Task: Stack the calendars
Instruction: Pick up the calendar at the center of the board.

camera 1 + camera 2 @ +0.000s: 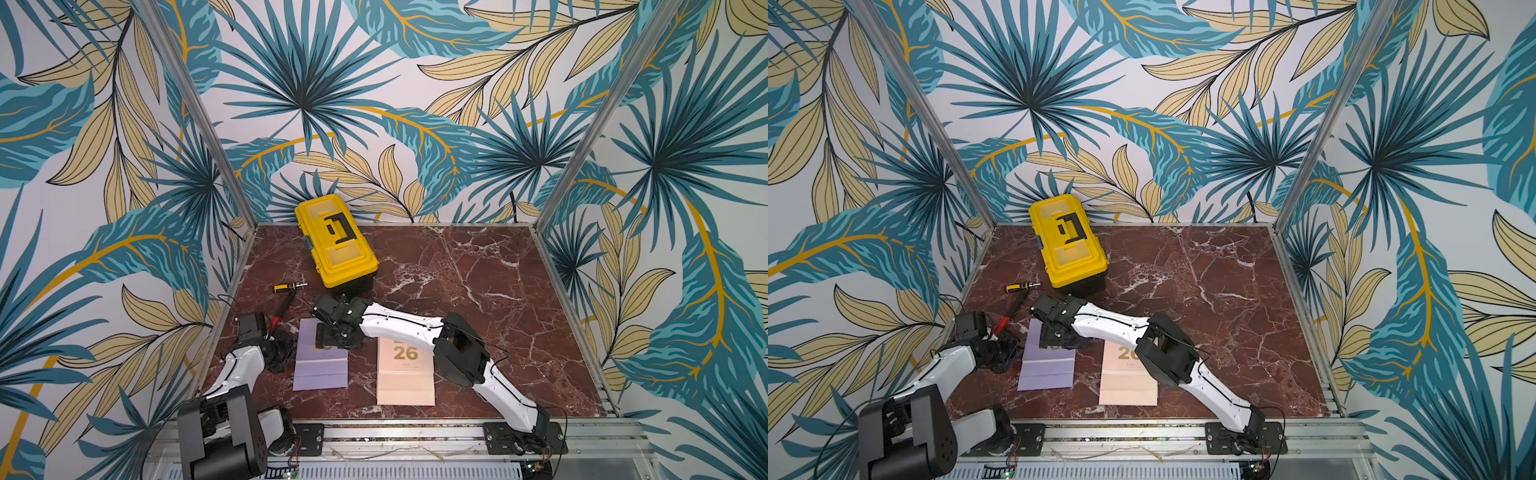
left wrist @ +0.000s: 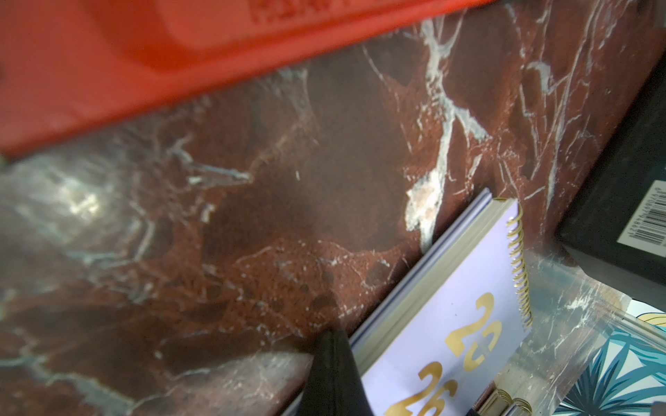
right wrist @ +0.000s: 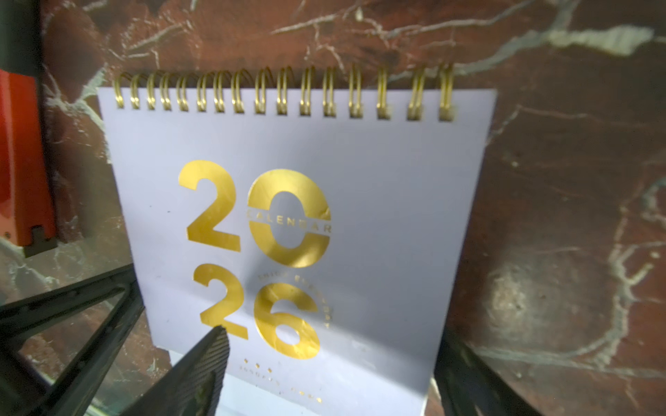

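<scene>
lilac calendar [image 1: 320,370] – gold numerals, peach calendar [image 1: 405,386], yellow toolbox [image 1: 334,245], red-brown marble table [image 1: 478,291], teal-and-tan leaf-print walls [image 1: 374,83]

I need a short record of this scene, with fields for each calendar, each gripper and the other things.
lilac calendar: flat on table, cover up
peach calendar: flat, apart from the lilac one
right gripper: open, above lilac calendar
left gripper: shut, beside lilac calendar's edge
other: toolbox, screwdriver
</scene>
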`<action>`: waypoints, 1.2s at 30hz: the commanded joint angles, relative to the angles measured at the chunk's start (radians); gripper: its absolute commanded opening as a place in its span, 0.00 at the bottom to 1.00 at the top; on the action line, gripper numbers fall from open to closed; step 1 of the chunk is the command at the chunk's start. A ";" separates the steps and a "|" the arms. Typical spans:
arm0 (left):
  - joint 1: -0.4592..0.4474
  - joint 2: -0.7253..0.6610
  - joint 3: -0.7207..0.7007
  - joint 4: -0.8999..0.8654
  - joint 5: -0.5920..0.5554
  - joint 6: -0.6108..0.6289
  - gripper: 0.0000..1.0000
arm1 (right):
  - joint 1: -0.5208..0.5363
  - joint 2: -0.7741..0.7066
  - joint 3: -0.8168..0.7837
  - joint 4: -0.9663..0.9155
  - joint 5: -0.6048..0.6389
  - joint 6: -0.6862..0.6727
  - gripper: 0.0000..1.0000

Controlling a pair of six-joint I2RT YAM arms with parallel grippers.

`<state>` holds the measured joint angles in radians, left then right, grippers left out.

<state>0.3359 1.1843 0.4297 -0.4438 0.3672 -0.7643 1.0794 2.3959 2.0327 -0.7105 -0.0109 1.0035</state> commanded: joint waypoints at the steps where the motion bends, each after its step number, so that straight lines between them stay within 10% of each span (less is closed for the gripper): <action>1: -0.006 0.038 -0.054 -0.077 0.026 0.020 0.00 | 0.010 -0.084 -0.093 0.209 -0.064 0.023 0.85; 28: -0.006 0.043 -0.045 -0.078 0.033 0.029 0.00 | -0.012 -0.303 -0.564 0.919 -0.150 0.161 0.59; 36: -0.006 0.037 -0.039 -0.079 0.047 0.029 0.00 | -0.014 -0.319 -0.566 0.841 -0.125 0.135 0.44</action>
<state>0.3355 1.1965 0.4297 -0.4332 0.4149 -0.7483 1.0599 2.1201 1.4818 0.1165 -0.1280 1.1439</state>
